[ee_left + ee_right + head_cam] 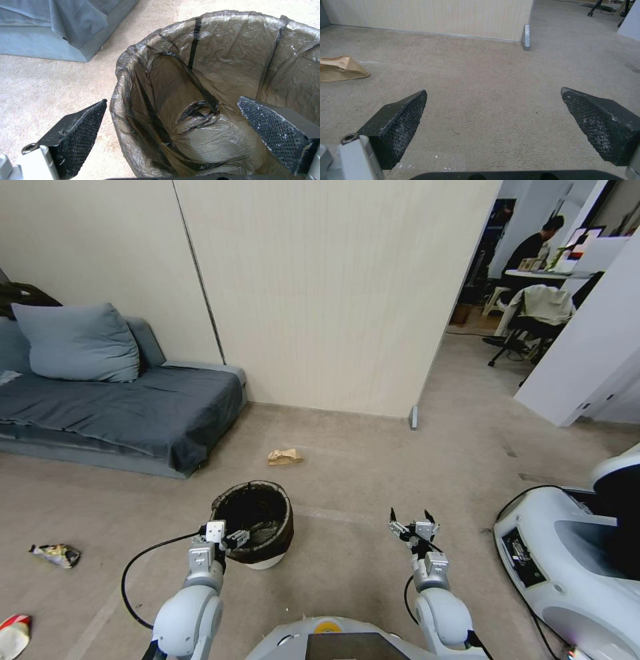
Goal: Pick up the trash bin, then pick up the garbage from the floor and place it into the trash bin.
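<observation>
The trash bin (pixel 253 521), a small white bucket with a dark bag folded over its rim, stands on the carpet just ahead of me. My left gripper (pixel 224 537) is open at its near left edge. In the left wrist view the left gripper (pixel 173 100) straddles the trash bin's rim (pixel 117 95), one finger (pixel 78 136) outside and the other (pixel 278 127) inside over the liner. My right gripper (pixel 413 525) hangs open over bare carpet to the bin's right, also open in its own view (pixel 494 90). Garbage lies scattered: a crumpled brown paper piece (pixel 285 457) (pixel 340 68) beyond the bin, a dark multicoloured wrapper (pixel 57 555) and a red-and-white scrap (pixel 13 635) far left.
A grey sofa (pixel 127 410) with a cushion runs along the left wall. A beige wall (pixel 320 300) ends at a corner (pixel 414 417), with a doorway to an office on the right. A white machine base (pixel 573 553) with a cable stands close on the right.
</observation>
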